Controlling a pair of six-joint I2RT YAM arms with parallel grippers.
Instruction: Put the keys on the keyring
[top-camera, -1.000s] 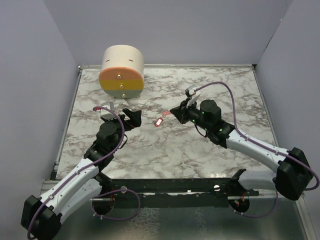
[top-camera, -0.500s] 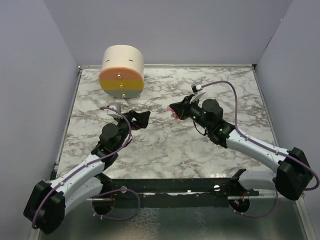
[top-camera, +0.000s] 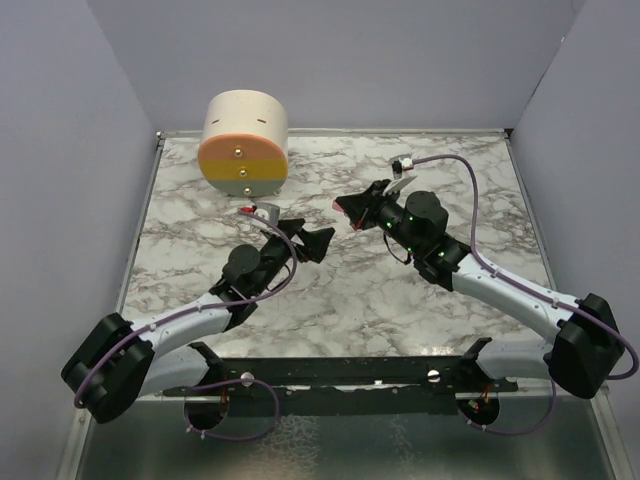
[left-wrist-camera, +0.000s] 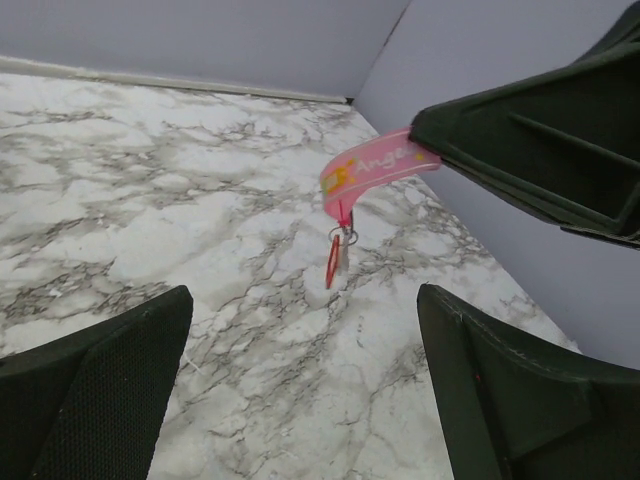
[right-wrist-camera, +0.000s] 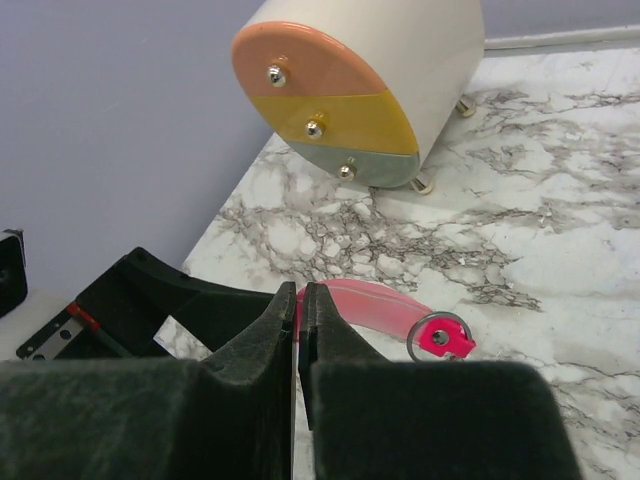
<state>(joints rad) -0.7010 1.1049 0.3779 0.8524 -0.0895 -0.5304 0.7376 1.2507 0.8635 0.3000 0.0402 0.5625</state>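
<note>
My right gripper (right-wrist-camera: 297, 300) is shut on the pink strip of the keyring (right-wrist-camera: 372, 303) and holds it up above the marble table (top-camera: 330, 290). In the left wrist view the strip (left-wrist-camera: 377, 168) sticks out from the right gripper's dark fingers (left-wrist-camera: 520, 140). The thin metal ring (left-wrist-camera: 343, 236) dangles below the strip. The small red key (left-wrist-camera: 333, 265) hangs at the ring. My left gripper (left-wrist-camera: 300, 390) is open, its wide-spread fingers facing the hanging key from a short way off, touching nothing. From above, the left gripper (top-camera: 310, 240) and the right gripper (top-camera: 348, 208) nearly meet mid-table.
A cream drum-shaped container (top-camera: 243, 143) with an orange, yellow and pale green face and brass knobs (right-wrist-camera: 314, 127) stands at the back left. Lilac walls close the table on three sides. A black rail (top-camera: 330, 372) runs along the near edge.
The right gripper has raised the keyring and red key a little higher and swung up and back. The left arm has reached right and forward, toward it, still open.
</note>
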